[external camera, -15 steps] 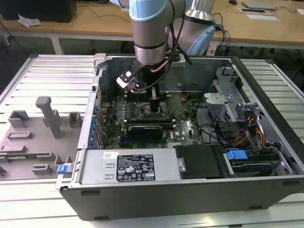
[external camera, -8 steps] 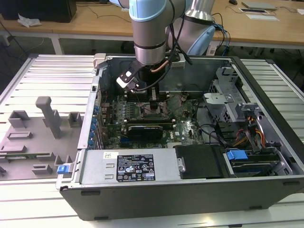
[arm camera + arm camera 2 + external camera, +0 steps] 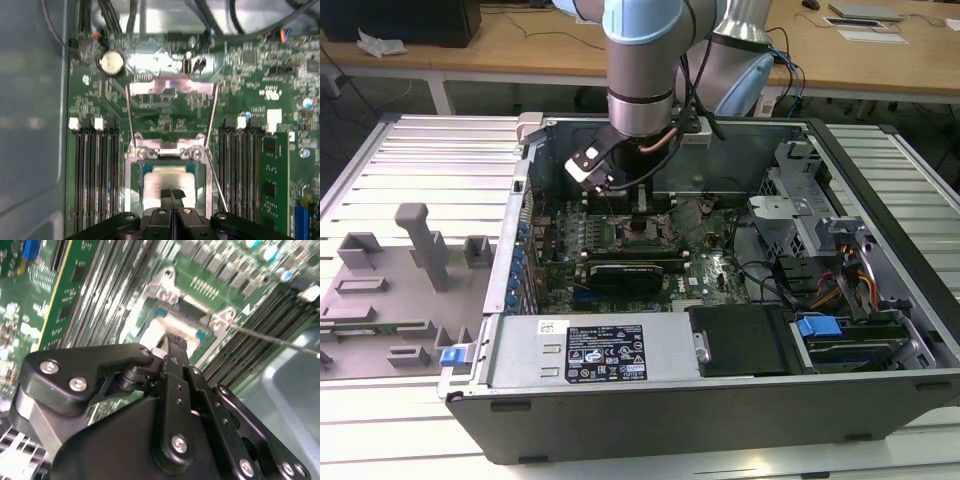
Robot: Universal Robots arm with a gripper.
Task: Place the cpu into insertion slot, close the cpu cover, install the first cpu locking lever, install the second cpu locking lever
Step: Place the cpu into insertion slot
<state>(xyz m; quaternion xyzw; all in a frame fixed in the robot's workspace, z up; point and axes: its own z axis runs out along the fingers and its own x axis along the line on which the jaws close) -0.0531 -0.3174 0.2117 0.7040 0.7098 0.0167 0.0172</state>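
Observation:
The cpu (image 3: 172,181), a pale silvery square, lies flat in the insertion slot (image 3: 134,186) on the green motherboard (image 3: 705,268). My gripper (image 3: 172,194) hovers right over the cpu's near edge, shut, fingertips pressed together with nothing seen between them. In the second wrist view the gripper (image 3: 169,346) points down at the cpu (image 3: 161,329). The cpu cover (image 3: 172,86) stands swung open at the slot's far side, hinged by two screws. A thin wire locking lever (image 3: 216,180) slants free beside the slot. In the exterior view the gripper (image 3: 640,208) hangs above the insertion slot (image 3: 642,238).
Long black RAM slots (image 3: 97,170) flank the socket on both sides. A coin battery (image 3: 112,62) and cables lie beyond the cover. The case holds a power supply (image 3: 610,350) and a drive cage (image 3: 800,205). A grey fixture tray (image 3: 390,290) lies at the exterior view's left.

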